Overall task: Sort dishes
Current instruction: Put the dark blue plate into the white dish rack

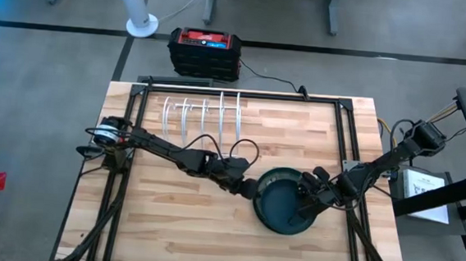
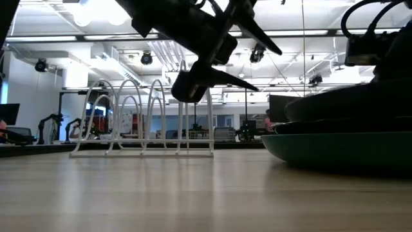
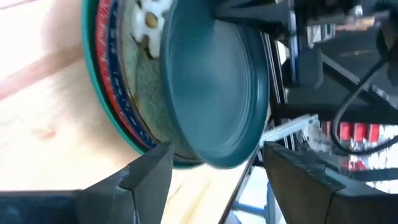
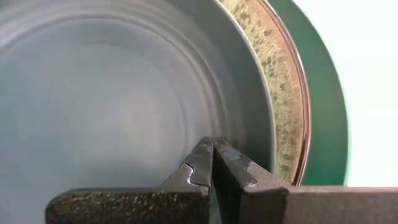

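A stack of round plates [image 1: 287, 202] lies on the wooden table right of centre. The dark teal plate [image 3: 211, 81] is on top and sits shifted off the ones below. Under it are an olive mottled plate [image 4: 273, 93], a red-patterned rim [image 3: 106, 37] and a plain green plate [image 4: 323, 93] at the bottom. My left gripper [image 1: 249, 188] is open at the stack's left side. In its wrist view its fingers [image 3: 149, 177] stand on either side of the teal plate's edge, touching nothing. My right gripper [image 1: 302, 203] is shut over the teal plate. My right gripper has its shut fingertips [image 4: 213, 155] on the dark teal plate's inner face [image 4: 186, 124], close to the rim on the table's right side. The fingers come slanting down from the right. The plate lies on the stack beneath.
A white wire rack [image 1: 201, 116] stands upright on the table's far left-centre part and also shows in the low view [image 2: 141, 122]. A red and black box [image 1: 206, 50] stands on the floor beyond the far edge. Bare wood lies near the front edge.
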You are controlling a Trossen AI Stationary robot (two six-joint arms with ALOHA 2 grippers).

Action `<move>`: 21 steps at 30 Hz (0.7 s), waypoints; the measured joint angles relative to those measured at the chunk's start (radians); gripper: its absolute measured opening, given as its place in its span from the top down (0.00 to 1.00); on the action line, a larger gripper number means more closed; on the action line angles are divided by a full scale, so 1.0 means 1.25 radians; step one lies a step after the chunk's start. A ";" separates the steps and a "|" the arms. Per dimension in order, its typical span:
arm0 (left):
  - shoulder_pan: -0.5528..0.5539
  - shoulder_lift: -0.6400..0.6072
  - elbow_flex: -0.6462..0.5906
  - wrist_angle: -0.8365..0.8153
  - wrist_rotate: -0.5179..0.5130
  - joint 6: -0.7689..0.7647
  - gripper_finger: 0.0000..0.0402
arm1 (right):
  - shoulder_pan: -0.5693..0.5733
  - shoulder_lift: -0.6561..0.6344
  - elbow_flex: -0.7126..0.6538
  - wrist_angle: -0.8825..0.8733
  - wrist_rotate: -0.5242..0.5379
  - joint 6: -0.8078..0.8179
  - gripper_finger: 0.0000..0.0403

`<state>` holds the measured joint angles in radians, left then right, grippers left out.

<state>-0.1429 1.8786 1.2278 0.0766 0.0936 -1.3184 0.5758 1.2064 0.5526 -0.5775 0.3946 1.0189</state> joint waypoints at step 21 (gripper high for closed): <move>0.001 0.067 0.002 0.071 0.039 -0.027 0.41 | 0.000 0.006 -0.024 0.074 0.056 0.069 1.00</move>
<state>-0.1420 1.9626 1.2301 0.1648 0.1429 -1.3520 0.5755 1.2140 0.5231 -0.4846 0.4642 1.1047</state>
